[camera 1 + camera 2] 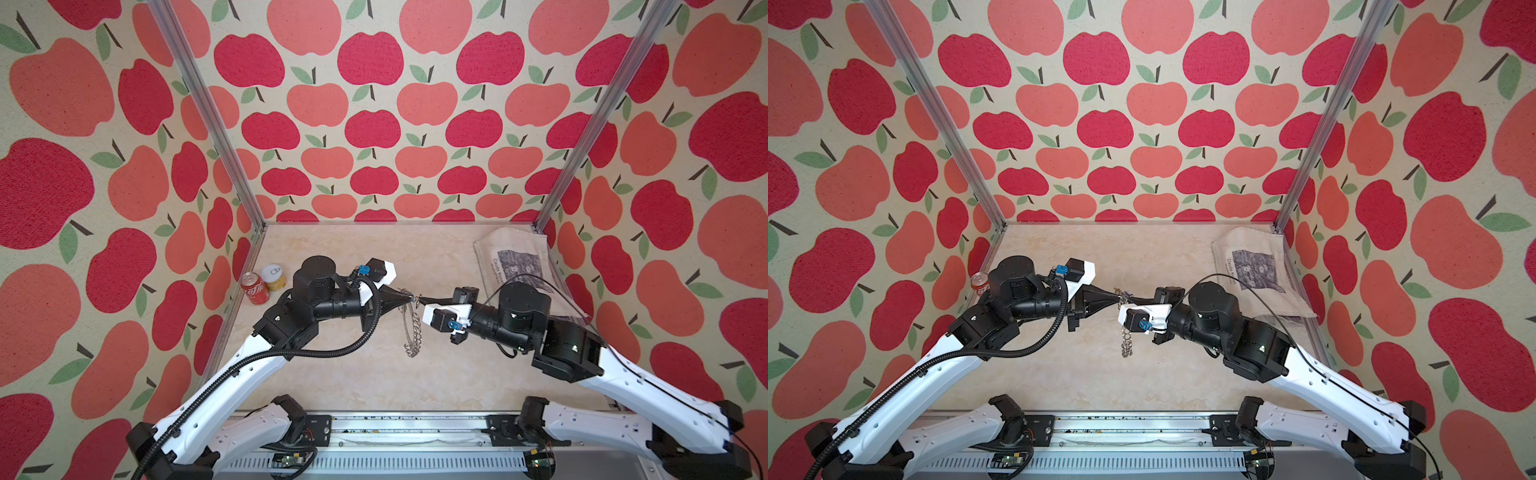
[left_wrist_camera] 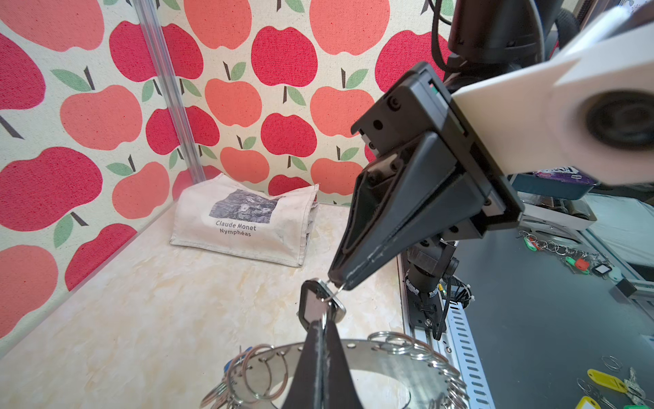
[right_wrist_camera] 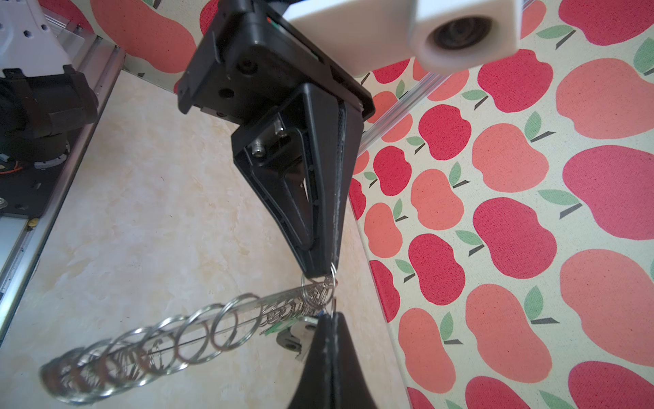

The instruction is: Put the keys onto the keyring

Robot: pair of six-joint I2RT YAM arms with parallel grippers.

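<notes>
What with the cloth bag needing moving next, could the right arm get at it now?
Probably not yet: the right gripper is shut on a wire ring at the keyring, so it's busy; nothing rests on the bag.

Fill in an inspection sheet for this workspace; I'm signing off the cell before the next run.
surface: marbled beige tabletop.
job's things: keyring hangs edge-on off the tabletop; black-headed key at its top rim.
clutter: red cola can, yellow tin, folded Monet tote bag.
grippers: left claw shut, seemingly on that key; right claw shut on a rim wire ring.
cables: corrugated conduit along left arm; thin black cable over right arm.
surroundings: apple-print walls.
</notes>
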